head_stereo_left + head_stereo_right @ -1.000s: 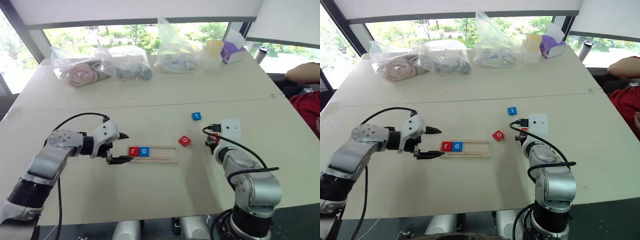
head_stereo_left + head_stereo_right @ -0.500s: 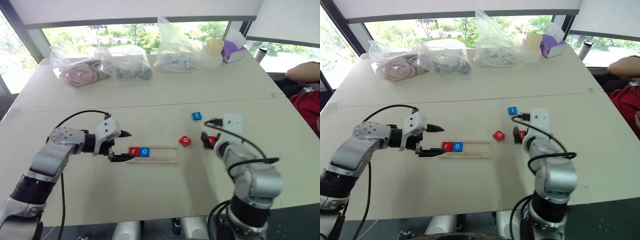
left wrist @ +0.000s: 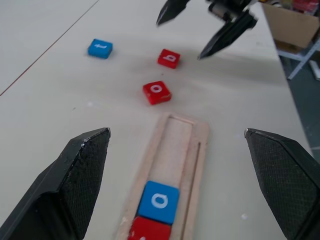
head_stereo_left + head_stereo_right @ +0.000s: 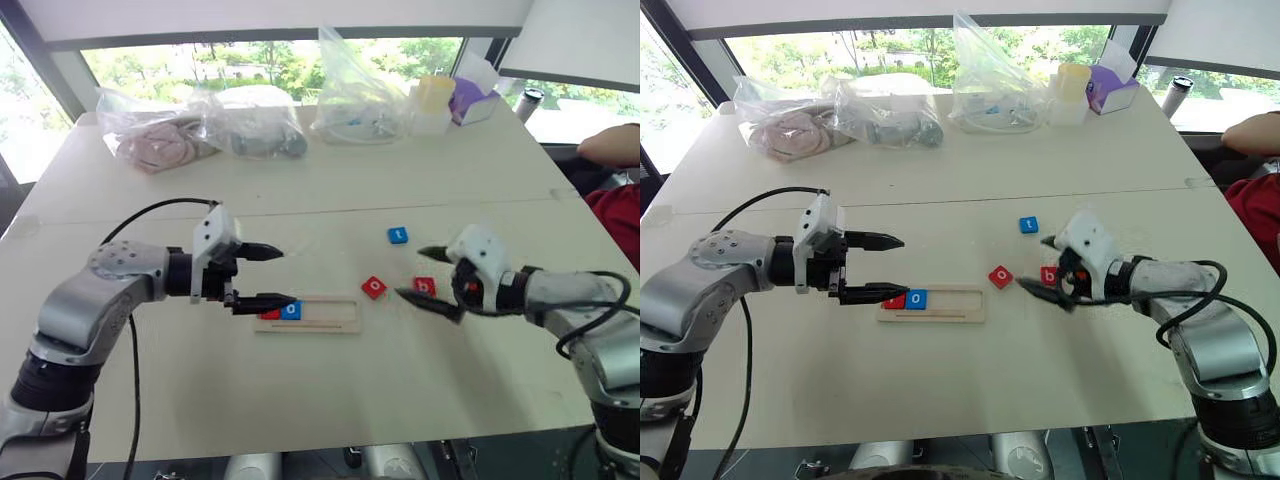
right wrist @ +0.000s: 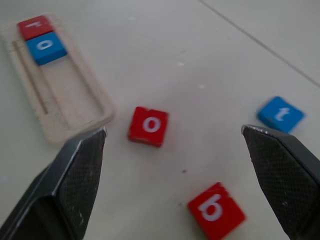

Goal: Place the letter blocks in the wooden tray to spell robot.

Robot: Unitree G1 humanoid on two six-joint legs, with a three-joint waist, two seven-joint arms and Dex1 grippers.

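The wooden tray [image 4: 335, 311] lies mid-table with a red r block [image 3: 147, 231] and a blue o block [image 4: 291, 310] at its left end. On the table to its right are three loose letter blocks: red o [image 4: 373, 287], red b [image 4: 424, 286] and, farther back, blue t [image 4: 398, 235]. My left gripper [image 4: 287, 275] hovers open over the tray's left end, pointing right, and its lower finger partly covers the r block. Beside the red b block, my right gripper [image 4: 409, 272] is open and empty, pointing left.
Several clear plastic bags [image 4: 260, 125] line the table's far side, with a yellow-lidded container [image 4: 430, 105] and a purple box [image 4: 470, 100] next to them. A person's arm [image 4: 610, 145] rests at the right edge.
My right gripper opened and let go of the red b block, which now lies on the table; the arm swung out right and the wrist turned. The left gripper rose slightly toward the tray.
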